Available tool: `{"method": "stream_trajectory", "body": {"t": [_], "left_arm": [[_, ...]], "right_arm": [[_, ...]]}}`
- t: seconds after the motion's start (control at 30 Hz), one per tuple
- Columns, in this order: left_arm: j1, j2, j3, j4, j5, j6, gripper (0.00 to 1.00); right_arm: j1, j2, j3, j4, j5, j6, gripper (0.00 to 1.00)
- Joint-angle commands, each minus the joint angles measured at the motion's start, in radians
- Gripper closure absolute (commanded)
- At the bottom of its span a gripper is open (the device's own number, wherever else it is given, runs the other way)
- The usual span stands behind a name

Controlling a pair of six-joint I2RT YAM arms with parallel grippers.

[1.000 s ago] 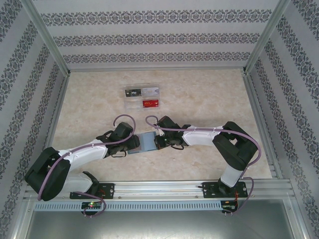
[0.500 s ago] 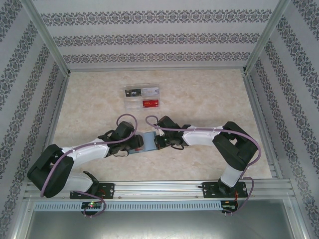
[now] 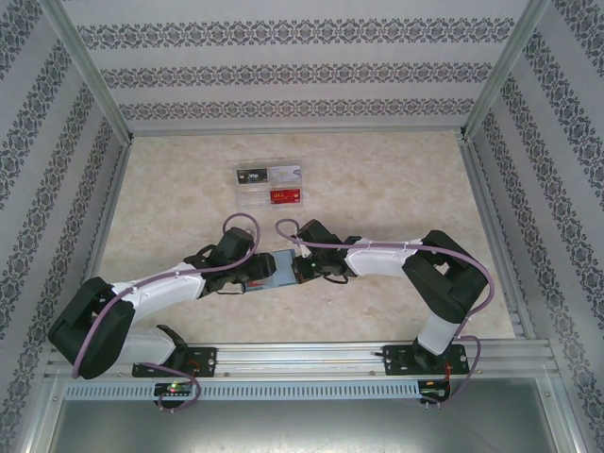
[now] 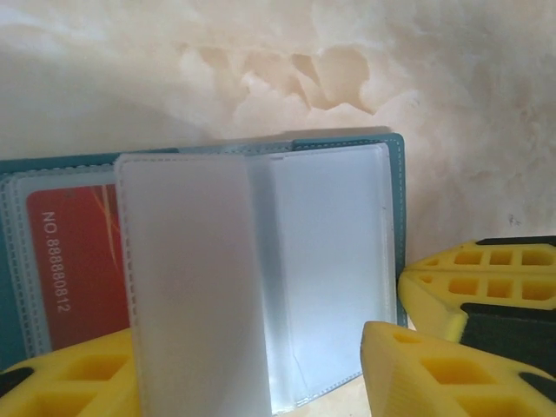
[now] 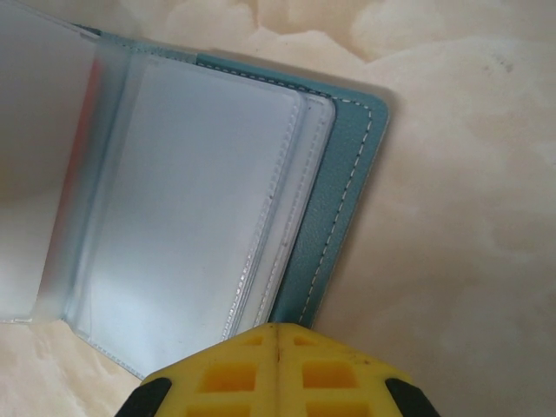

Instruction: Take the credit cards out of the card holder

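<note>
On the table point(image 3: 377, 179), card holder point(image 3: 282, 268) spread left-right.

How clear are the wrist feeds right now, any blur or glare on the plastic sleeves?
Left wrist: the number on the red card is legible through its pocket; the raised frosted sleeve is milky, no hard glare. Right wrist: card holder stitching crisp, far-left sleeve blurred. Top external: evenly lit, soft shadows.

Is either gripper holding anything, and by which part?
Nothing gripped on the left. Right gripper, shut, seems to pin the card holder by its cover edge; left gripper stands open astride a clear sleeve.
</note>
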Motion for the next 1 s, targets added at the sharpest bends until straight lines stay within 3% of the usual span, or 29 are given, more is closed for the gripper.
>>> {"method": "stream_trajectory", "body": {"t": [0.0,0.33,0.73,0.97], "left_arm": [[-0.023,0.022,0.037,0.084,0.049,0.016,0.48],[-0.054,0.064,0.063,0.109,0.074,0.017,0.55],[-0.05,-0.115,-0.01,-0.008,-0.057,0.058,0.61],[-0.05,0.002,0.037,0.053,-0.005,0.067,0.59]], "right_arm": [[-0.016,0.0,-0.013,0.025,-0.01,0.023,1.0],[-0.054,-0.09,-0.07,0.052,0.033,0.038,1.0],[-0.046,-0.13,-0.04,0.022,0.035,0.036,1.0],[-0.018,-0.126,-0.015,0.007,0.045,0.045,1.0]]}}
